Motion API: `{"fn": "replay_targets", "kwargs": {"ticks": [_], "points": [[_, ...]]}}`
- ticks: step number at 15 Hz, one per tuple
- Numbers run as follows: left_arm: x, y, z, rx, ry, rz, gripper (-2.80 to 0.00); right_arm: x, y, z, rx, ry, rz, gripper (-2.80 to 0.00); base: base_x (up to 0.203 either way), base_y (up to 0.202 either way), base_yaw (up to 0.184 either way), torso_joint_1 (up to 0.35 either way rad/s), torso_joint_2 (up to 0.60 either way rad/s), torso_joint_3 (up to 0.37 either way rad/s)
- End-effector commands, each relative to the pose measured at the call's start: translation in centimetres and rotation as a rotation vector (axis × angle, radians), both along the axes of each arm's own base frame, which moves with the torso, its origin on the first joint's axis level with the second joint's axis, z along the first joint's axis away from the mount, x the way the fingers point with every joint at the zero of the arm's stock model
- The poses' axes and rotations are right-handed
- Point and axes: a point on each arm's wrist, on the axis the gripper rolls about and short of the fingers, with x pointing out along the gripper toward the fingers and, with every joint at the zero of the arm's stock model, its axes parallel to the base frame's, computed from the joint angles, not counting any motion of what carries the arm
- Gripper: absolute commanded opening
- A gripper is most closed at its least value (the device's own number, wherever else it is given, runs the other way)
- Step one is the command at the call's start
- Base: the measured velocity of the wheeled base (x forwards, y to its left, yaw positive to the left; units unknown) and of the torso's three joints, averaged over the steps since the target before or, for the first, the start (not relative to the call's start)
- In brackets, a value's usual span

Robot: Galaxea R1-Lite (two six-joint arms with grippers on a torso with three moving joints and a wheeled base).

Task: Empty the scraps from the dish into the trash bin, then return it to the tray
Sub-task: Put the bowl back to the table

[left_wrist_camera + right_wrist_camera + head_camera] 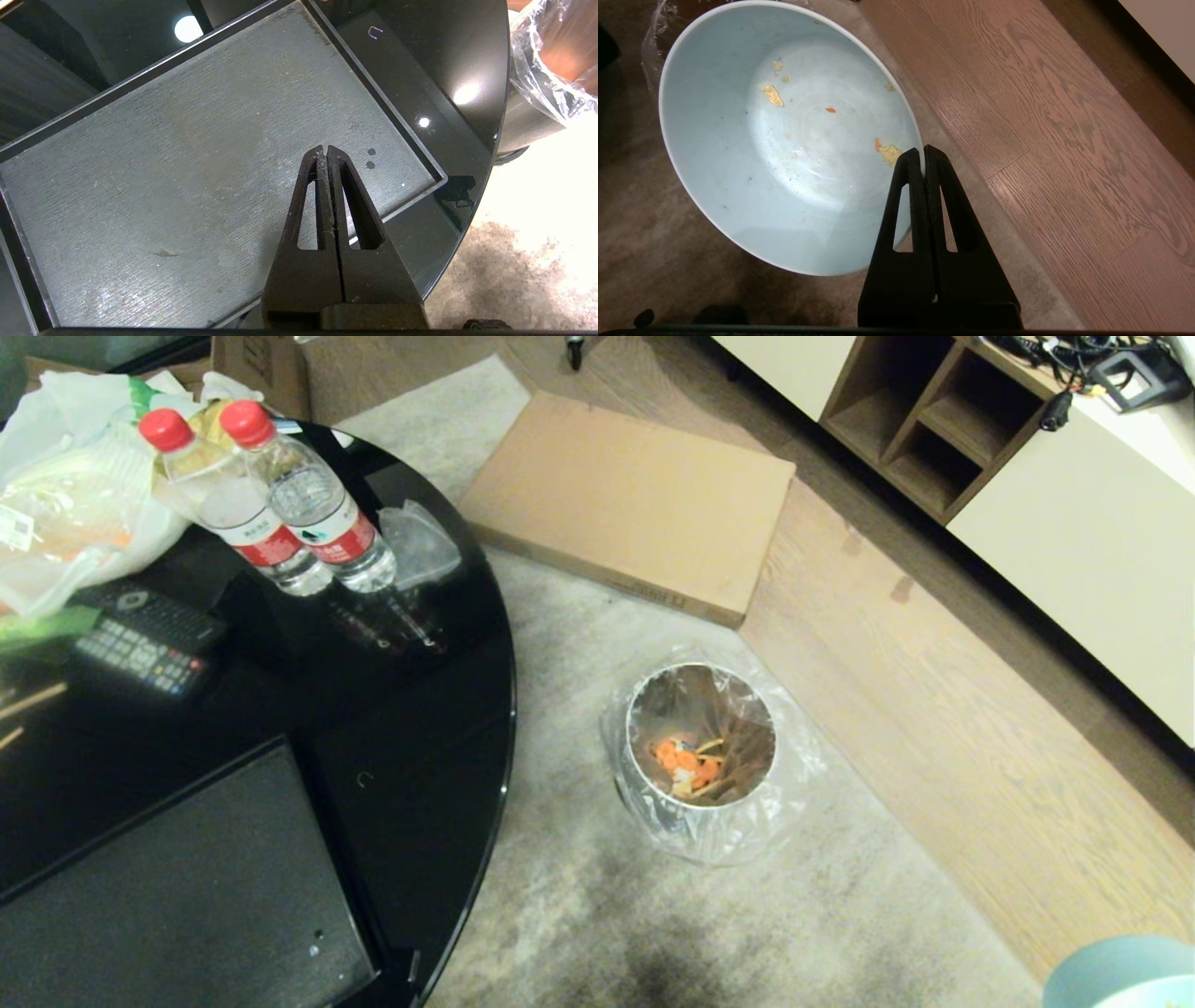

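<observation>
The pale blue dish [784, 140] hangs over the rug, with my right gripper [923, 154] shut on its rim. Only a few small yellow and orange crumbs [889, 153] cling inside it. In the head view its edge [1120, 975] peeks in at the bottom right corner. The metal trash bin [702, 747], lined with a clear bag, stands on the rug beside the table and holds orange and pale scraps [689, 767]. The black tray [187, 186] lies bare on the table, also seen as the tray [187, 896] in the head view. My left gripper [325, 151] hovers shut above the tray's near corner, holding nothing.
The glossy black round table [411, 709] carries two water bottles [280, 504], a remote control [140, 639] and plastic bags [65, 495]. A flat cardboard box [635, 499] lies on the floor beyond the bin. A white cabinet [1027, 448] stands at the far right.
</observation>
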Motion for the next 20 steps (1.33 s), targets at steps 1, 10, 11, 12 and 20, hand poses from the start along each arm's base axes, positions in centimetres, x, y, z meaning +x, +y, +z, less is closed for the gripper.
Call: {"fn": "replay_targets", "kwargs": {"ticks": [1,10,11,12,20], "points": [[0.00,0.00,0.00,-0.001,-0.001,0.000,-2.80,0.01,0.00,0.00,-0.001,0.002,0.000,-2.80,0.000,0.000,0.000,0.000,0.00,0.000],[0.00,0.00,0.00,-0.001,-0.001,0.001,-2.80,0.01,0.00,0.00,-0.001,0.002,0.000,-2.80,0.000,0.000,0.000,0.000,0.00,0.000],[0.00,0.00,0.00,-0.001,-0.001,0.000,-2.80,0.01,0.00,0.00,-0.001,0.002,-0.001,-2.80,0.000,0.000,0.000,0.000,0.00,0.000],[0.00,0.00,0.00,-0.001,-0.001,0.000,-2.80,0.01,0.00,0.00,-0.001,0.002,-0.001,-2.80,0.000,0.000,0.000,0.000,0.00,0.000],[0.00,0.00,0.00,-0.001,-0.001,0.000,-2.80,0.01,0.00,0.00,-0.001,0.002,0.000,-2.80,0.000,0.000,0.000,0.003,0.00,0.167]]}}
